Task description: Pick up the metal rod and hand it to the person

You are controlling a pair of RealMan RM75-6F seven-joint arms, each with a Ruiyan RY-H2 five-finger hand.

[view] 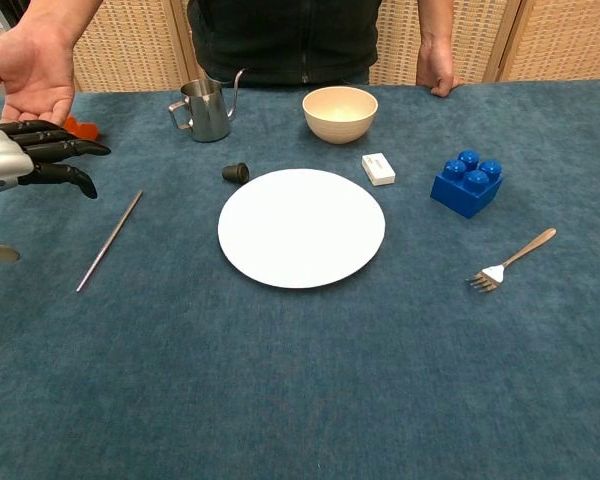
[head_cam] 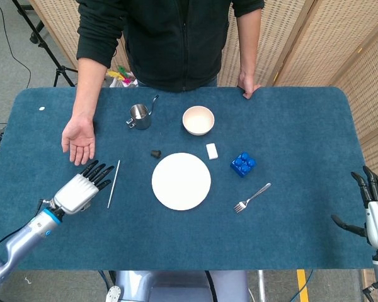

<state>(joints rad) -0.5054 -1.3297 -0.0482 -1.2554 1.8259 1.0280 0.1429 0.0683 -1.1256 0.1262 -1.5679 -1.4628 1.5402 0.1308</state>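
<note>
The thin metal rod (head_cam: 114, 183) (view: 110, 241) lies on the blue table left of the white plate, pointing away from me. My left hand (head_cam: 83, 187) (view: 30, 160) hovers just left of the rod, fingers spread and empty, not touching it. The person's open palm (head_cam: 79, 139) (view: 28, 78) waits a little beyond my left hand. My right hand (head_cam: 375, 211) stays at the table's right edge, fingers apart, holding nothing.
A white plate (head_cam: 181, 181) sits mid-table, with a small black cap (head_cam: 155, 153), metal pitcher (head_cam: 139, 116), cream bowl (head_cam: 198, 120), white eraser (head_cam: 211, 150), blue brick (head_cam: 242, 163) and fork (head_cam: 251, 197) around it. An orange block (view: 79, 128) lies behind my left hand.
</note>
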